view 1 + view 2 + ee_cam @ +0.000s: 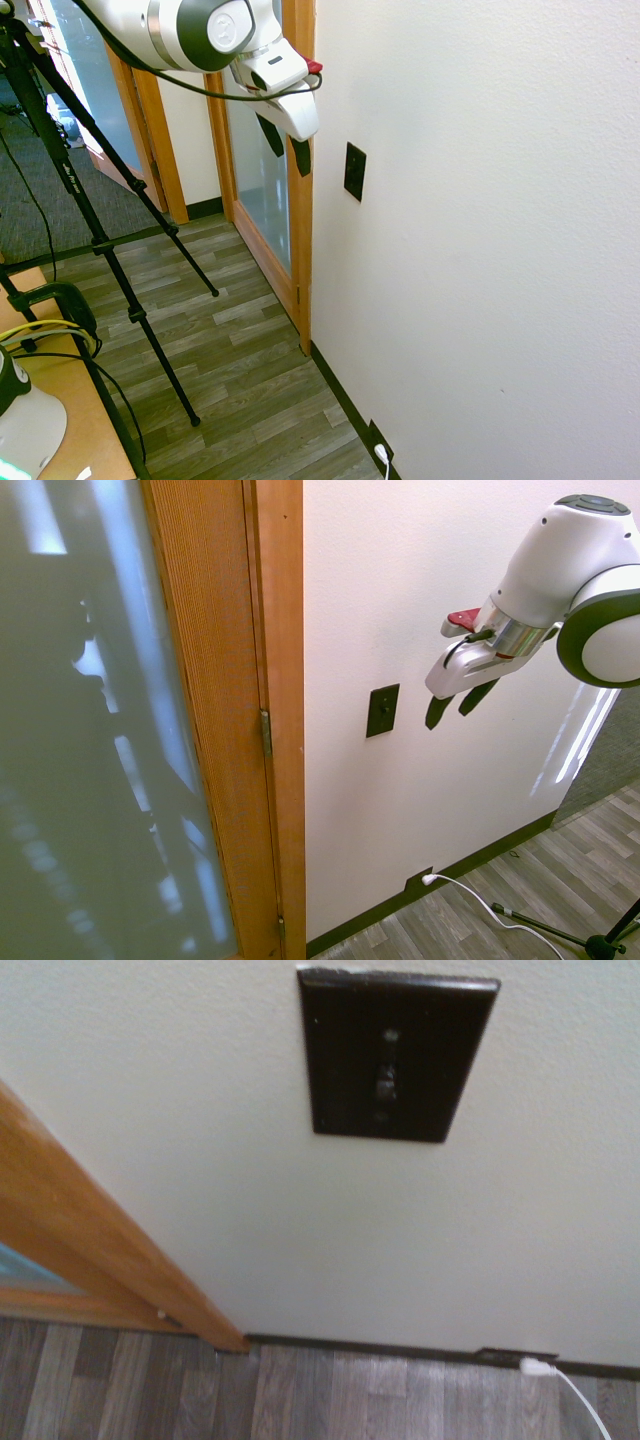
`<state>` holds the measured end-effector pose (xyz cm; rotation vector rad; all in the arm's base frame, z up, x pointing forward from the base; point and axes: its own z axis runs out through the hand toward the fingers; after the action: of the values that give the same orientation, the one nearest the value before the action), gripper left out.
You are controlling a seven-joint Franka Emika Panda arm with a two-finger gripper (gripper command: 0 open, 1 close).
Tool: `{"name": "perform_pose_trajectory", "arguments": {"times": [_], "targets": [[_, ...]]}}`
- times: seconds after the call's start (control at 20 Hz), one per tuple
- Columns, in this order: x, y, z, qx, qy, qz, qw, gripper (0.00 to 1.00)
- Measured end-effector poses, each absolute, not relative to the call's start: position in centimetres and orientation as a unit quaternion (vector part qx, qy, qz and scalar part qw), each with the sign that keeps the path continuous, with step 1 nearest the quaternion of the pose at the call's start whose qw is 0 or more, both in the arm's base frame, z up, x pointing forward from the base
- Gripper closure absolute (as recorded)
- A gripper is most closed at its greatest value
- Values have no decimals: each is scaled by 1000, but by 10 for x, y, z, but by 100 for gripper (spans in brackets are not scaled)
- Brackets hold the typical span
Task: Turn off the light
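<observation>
Switch plate (pixel 398 1055) on wall (pixel 300 1230) | door frame (pixel 110 1235) beside | plug (pixel 537 1367) in outlet (pixel 418 880)

The Franka arm (pixel 540 570) is glossy white, its thick rounded housings broken by dark grey-green rings, one circling a smooth white joint cap (pixel 615 650). A round logo marks a cap in the first exterior view. Near the wrist sits a shiny silver metal collar (pixel 516 637), with a small red part (pixel 463 619) close to it. A thin black cable (pixel 200 88) runs along the outside and loops at the hand. The two-finger gripper (pixel 285 157) has a smooth white body with rounded ends and two flat, tapering black fingers (pixel 301 158).
</observation>
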<state>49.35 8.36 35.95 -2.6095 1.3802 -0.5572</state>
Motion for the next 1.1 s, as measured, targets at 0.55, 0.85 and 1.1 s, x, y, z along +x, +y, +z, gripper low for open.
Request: {"name": "perform_pose_trajectory", "arguments": {"times": [0.55, 0.85, 1.1], "targets": [[565, 90, 325, -823, 510, -241, 57, 0], [573, 98, 303, -811, 524, -254, 53, 100], [574, 97, 304, -804, 529, -264, 56, 100]]}}
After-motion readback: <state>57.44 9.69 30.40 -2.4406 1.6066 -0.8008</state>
